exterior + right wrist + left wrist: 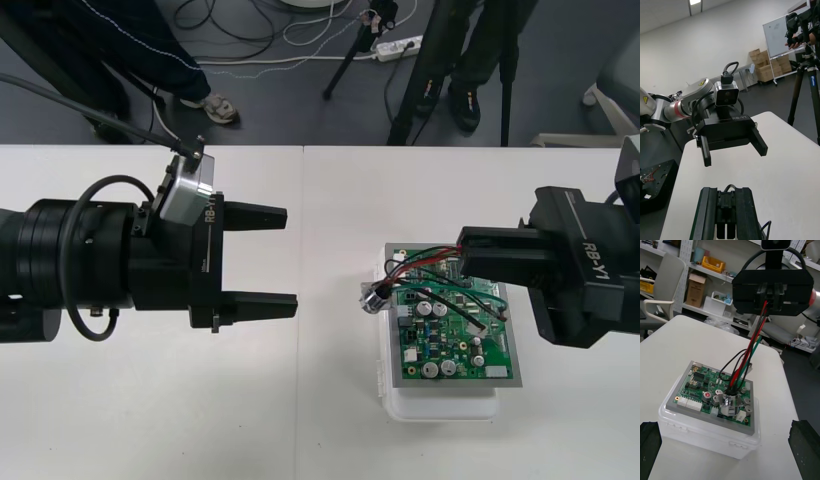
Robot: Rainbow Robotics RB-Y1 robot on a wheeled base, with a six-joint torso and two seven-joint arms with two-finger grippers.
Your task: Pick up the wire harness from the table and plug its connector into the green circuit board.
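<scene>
The green circuit board (pixel 455 330) sits on its white base (pixel 440 405) at the right of the table. My right gripper (pixel 462 255) hovers over the board's far edge, shut on the harness's plug end. From between its fingers (pixel 772 290) the red and black wires (pixel 752 348) run down to the metal socket (pixel 729 403), which hangs in the air by the board's edge (pixel 378 298) facing my left gripper. The plug is hidden between the fingers (pixel 728 210). My left gripper (pixel 290 258) stands open left of the board, holding nothing; it faces the right wrist camera (pixel 734 155).
Bare pale table (pixel 300 420) lies between the left gripper and the base, with a seam running down its middle. The table's far edge (pixel 320 147) meets dark floor holding tripod legs and cables.
</scene>
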